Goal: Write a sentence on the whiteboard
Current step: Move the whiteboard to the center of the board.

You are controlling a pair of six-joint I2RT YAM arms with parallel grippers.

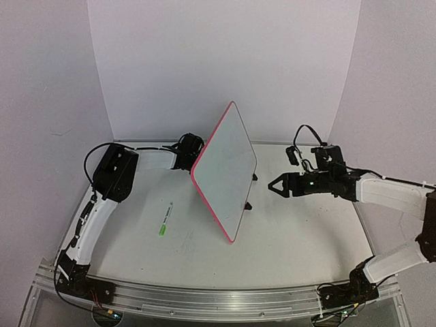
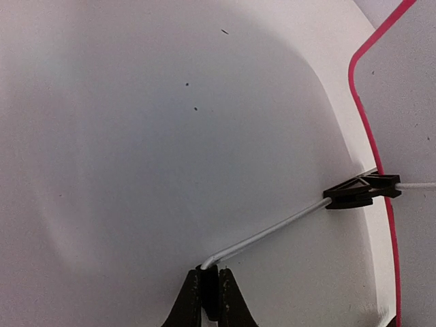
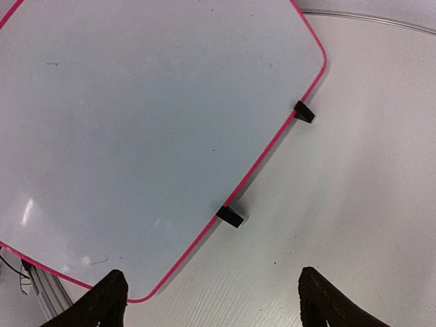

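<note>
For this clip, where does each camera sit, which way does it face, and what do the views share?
Top external: above and behind the bases, looking down at the table; both arms show, with the whiteboard standing between them.
Left wrist: behind the whiteboard, facing its back and the wire stand; the left gripper shows, shut on the wire stand.
Right wrist: before the whiteboard's blank front; the right gripper shows, open.
Shared: all three see the whiteboard's pink-red rim.

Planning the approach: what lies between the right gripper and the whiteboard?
Between the right gripper and the whiteboard lies bare table, apart from the board's black clips; the top and right wrist views show it.
</note>
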